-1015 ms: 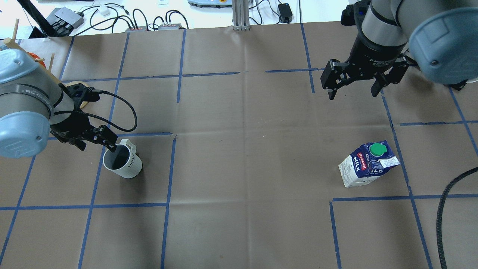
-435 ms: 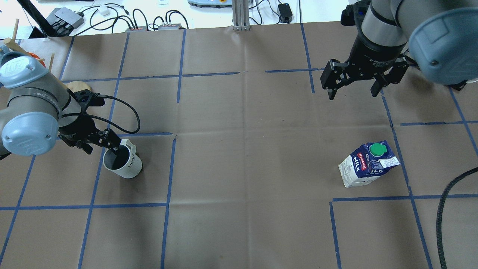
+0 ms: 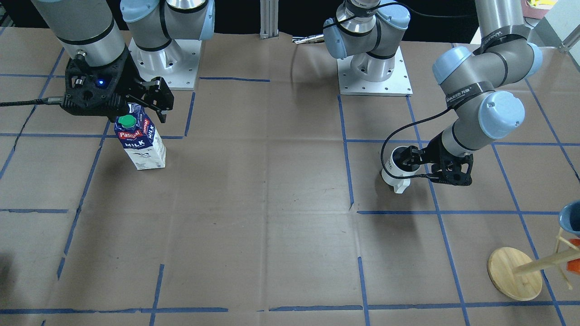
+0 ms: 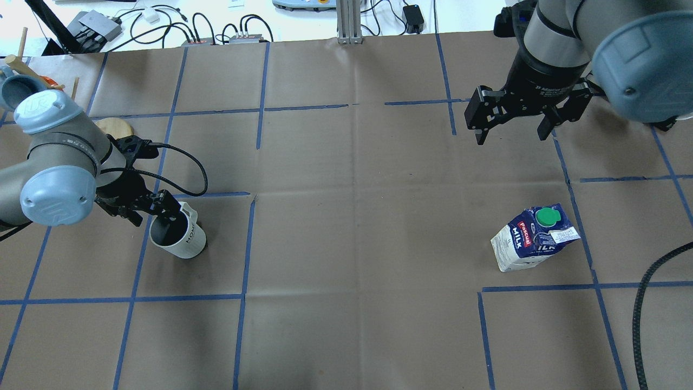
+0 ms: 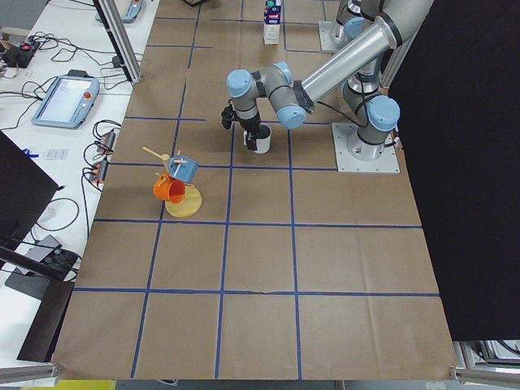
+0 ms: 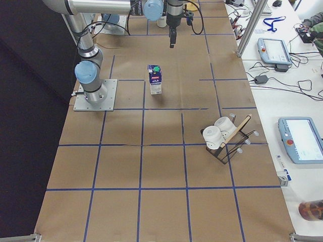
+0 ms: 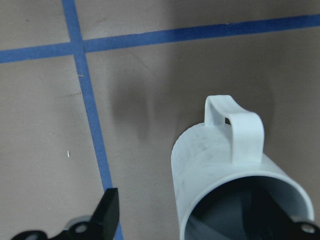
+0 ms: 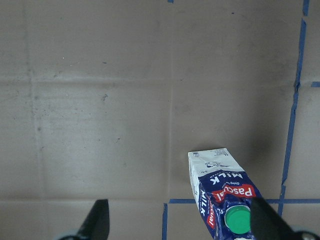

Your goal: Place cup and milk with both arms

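The white cup (image 4: 181, 235) stands upright on the left of the table, handle to the far side. My left gripper (image 4: 154, 212) is open and low at its rim. In the left wrist view one finger (image 7: 107, 210) is outside the cup (image 7: 225, 175), clear of its wall, and the other is at the inside. The milk (image 4: 533, 238) carton stands upright on the right, green cap on top. My right gripper (image 4: 511, 135) is open and empty, high above the table and beyond the carton. The right wrist view shows the milk (image 8: 220, 190) below the fingers.
A wooden mug tree (image 3: 516, 271) with a blue and an orange cup stands at the robot's far left. A rack with white mugs (image 6: 222, 136) stands at the robot's right end. Blue tape lines grid the brown paper. Cables (image 4: 162, 27) lie past the far edge.
My left arm has swung its wrist and elbow and the gripper has settled lower over the cup's rim. The cup, the milk and the right arm have not moved.
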